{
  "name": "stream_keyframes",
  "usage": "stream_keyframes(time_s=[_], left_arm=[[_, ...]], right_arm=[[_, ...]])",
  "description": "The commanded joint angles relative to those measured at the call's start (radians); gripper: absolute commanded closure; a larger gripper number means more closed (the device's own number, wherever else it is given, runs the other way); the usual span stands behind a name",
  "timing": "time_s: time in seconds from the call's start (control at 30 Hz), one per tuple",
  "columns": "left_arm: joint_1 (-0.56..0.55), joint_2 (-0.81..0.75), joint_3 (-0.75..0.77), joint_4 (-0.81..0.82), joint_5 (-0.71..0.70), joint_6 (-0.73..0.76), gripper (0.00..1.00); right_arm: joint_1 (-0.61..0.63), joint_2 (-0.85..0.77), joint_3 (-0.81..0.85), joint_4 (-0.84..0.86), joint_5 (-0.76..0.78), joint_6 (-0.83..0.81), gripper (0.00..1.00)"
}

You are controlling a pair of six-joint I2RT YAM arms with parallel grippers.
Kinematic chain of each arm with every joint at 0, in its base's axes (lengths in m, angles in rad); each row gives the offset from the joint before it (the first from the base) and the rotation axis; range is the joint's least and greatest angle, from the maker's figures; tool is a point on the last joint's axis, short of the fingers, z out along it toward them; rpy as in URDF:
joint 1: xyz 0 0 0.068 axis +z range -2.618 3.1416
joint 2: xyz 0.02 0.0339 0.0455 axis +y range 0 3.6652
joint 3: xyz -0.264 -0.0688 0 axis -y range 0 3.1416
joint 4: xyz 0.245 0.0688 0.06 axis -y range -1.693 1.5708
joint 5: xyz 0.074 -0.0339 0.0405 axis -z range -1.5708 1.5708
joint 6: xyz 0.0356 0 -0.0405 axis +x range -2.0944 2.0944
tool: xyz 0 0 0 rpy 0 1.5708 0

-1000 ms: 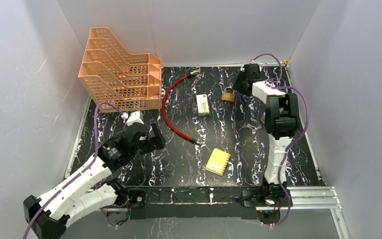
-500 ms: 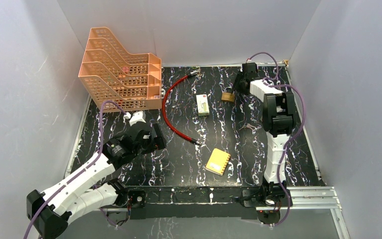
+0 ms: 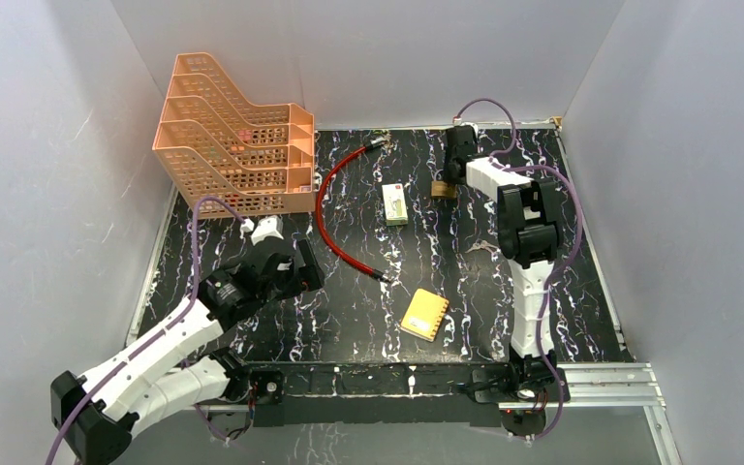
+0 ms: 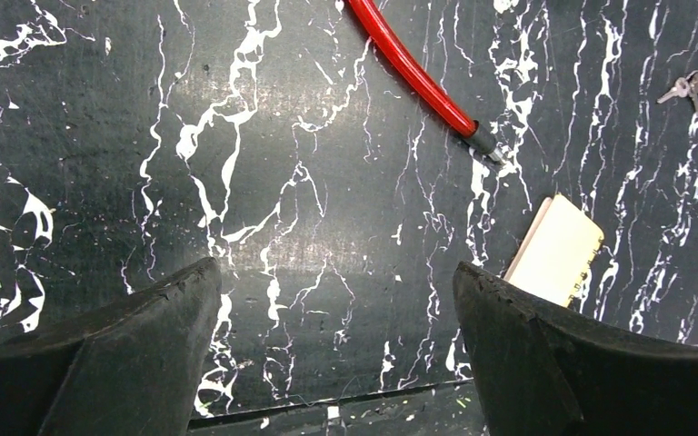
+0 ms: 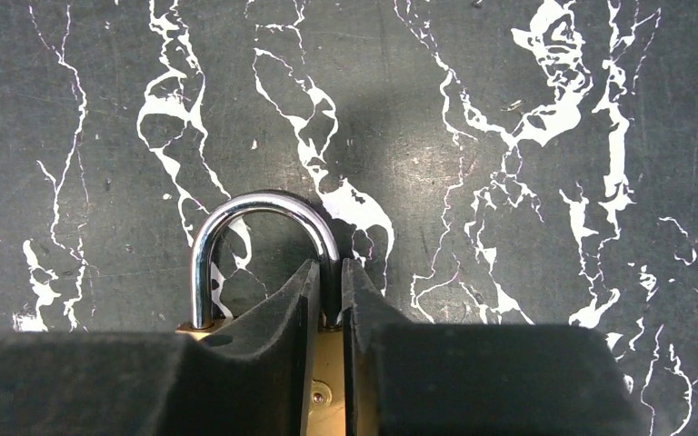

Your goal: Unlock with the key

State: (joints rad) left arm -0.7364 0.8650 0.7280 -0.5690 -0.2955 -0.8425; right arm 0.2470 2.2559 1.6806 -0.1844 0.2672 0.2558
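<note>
Right fingers [image 5: 273, 363]: clenched on one leg of the shackle [image 5: 264, 207] of the padlock [image 5: 325, 386]. The steel leg is pinched in the narrow gap between them. The shackle arches to 12 o'clock from the brass body, and the lock lies flat on the table [image 3: 368, 291].

Left fingers [image 4: 127, 363]: released, spread wide, nothing between them, only bare marbled table beneath.

Key [image 3: 481, 247]: lying loose on the table, untouched. From above it is at about 5 o'clock from the padlock, well apart from it, just beside the right forearm. In the left wrist view it is tiny, at the 1 o'clock corner.

Red cable [image 3: 334, 208]: curved, with its near metal end at 3 o'clock from the left fingers. Yellow pad [image 3: 425, 313] at 3 o'clock of them. White box [image 3: 394, 203] at 9 o'clock from the padlock. Orange tray rack [image 3: 232, 136] in the far left corner.
</note>
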Motion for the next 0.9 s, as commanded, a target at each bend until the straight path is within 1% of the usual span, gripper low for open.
stream_keyframes(time_s=[0.0,0.07,0.2,0.37,0.63,0.73,0.87], left_arm=[[0.002,-0.041,-0.005,-0.010,0.008,-0.020,0.05],[0.002,-0.053,-0.008,-0.014,0.011,-0.024,0.06],[0.002,-0.076,-0.011,-0.016,0.020,-0.036,0.06],[0.002,-0.093,-0.017,-0.016,0.037,-0.050,0.06],[0.002,-0.120,-0.061,-0.011,0.063,-0.084,0.07],[0.002,-0.127,-0.068,-0.009,0.067,-0.087,0.07],[0.002,-0.133,-0.068,-0.009,0.068,-0.087,0.07]], right_arm=[[0.013,0.024,-0.029,-0.108,0.034,0.014,0.83],[0.013,-0.021,-0.082,-0.085,0.024,0.030,0.90],[0.013,-0.115,-0.185,-0.054,-0.001,0.068,1.00],[0.014,-0.260,-0.358,-0.006,-0.054,0.124,1.00],[0.067,-0.517,-0.649,0.035,-0.077,0.230,1.00],[0.080,-0.606,-0.723,0.047,-0.083,0.259,1.00],[0.089,-0.696,-0.780,0.054,-0.091,0.270,1.00]])
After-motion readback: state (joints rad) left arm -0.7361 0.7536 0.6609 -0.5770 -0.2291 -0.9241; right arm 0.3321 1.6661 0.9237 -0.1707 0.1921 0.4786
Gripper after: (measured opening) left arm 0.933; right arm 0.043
